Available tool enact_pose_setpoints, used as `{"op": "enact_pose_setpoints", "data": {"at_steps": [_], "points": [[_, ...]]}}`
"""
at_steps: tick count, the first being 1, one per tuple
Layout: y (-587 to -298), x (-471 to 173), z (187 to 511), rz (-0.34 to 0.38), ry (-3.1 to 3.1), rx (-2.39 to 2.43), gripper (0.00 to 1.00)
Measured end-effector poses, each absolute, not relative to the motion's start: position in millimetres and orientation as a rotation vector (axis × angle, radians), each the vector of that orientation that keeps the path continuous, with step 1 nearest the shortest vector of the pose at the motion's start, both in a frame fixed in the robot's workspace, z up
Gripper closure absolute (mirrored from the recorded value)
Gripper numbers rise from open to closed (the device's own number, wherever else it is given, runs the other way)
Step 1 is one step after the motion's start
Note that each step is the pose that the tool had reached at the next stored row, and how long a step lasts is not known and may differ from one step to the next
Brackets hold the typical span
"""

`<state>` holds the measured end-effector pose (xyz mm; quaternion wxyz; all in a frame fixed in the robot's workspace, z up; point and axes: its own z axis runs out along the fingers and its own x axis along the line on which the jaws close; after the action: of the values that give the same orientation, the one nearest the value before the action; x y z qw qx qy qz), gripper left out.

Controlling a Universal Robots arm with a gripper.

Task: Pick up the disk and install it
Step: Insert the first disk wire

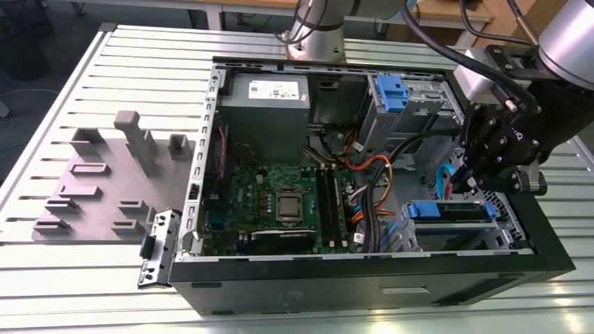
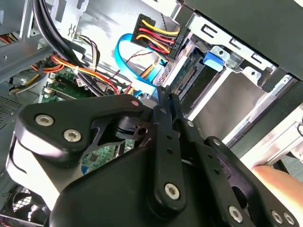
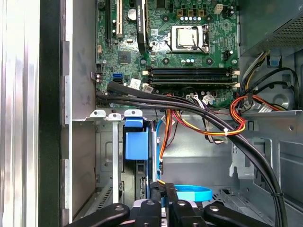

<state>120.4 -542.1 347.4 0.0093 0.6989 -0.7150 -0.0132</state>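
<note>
Claw hangs inside the open computer case, fingers pressed together, gripping nothing. Disk sits just below it in the drive cage, standing on edge, narrow long edge facing up, blue handle outward.

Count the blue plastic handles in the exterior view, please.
2. One handle is on the upper drive cage; the other is on the disk in the lower bay, beneath the gripper. Others may be hidden by the arm.
</note>
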Motion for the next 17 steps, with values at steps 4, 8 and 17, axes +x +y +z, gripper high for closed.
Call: {"op": "enact_pose_setpoints", "data": {"at_steps": [4, 8, 17], "points": [[-542.1, 120.4, 343.7, -0.041, -2.233, 2.183, 0.84], [-542.3, 120.4, 343.6, -0.041, -2.233, 2.183, 0.84], [-543.5, 120.4, 343.6, -0.041, -2.233, 2.183, 0.84]]}}
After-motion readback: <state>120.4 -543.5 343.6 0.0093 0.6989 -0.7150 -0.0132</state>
